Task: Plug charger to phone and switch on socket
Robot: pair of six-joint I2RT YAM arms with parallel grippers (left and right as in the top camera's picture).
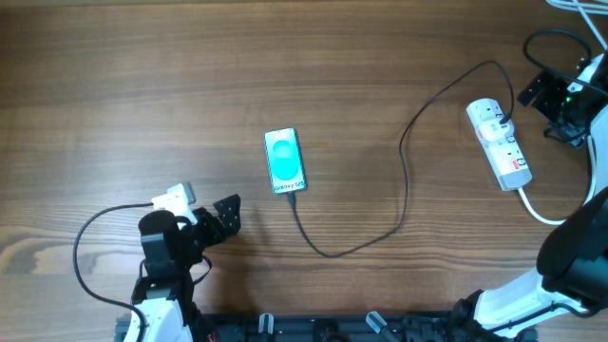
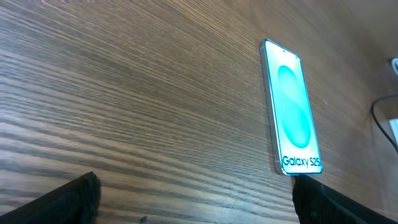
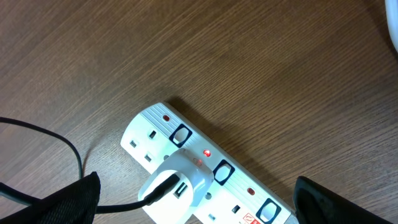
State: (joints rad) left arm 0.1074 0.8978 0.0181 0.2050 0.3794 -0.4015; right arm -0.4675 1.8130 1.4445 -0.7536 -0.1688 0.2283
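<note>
The phone point(image 1: 285, 161) lies flat mid-table with its teal screen up; it also shows in the left wrist view point(image 2: 292, 112). The charger's thin black cable point(image 1: 404, 180) runs from the phone's near edge in a loop to its white plug point(image 1: 493, 121), which sits in the socket strip point(image 1: 508, 157). In the right wrist view the plug point(image 3: 180, 183) is seated in the strip point(image 3: 155, 124) and one red light point(image 3: 206, 152) glows. My left gripper point(image 1: 223, 217) point(image 2: 196, 205) is open, left of and nearer than the phone. My right gripper point(image 1: 532, 90) point(image 3: 199, 205) is open over the strip.
The strip's thick white cord point(image 1: 537, 209) leaves its near end and curves right. The right arm's white body point(image 1: 560, 275) fills the lower right corner. Black arm cables loop at lower left point(image 1: 90, 237) and top right point(image 1: 551, 38).
</note>
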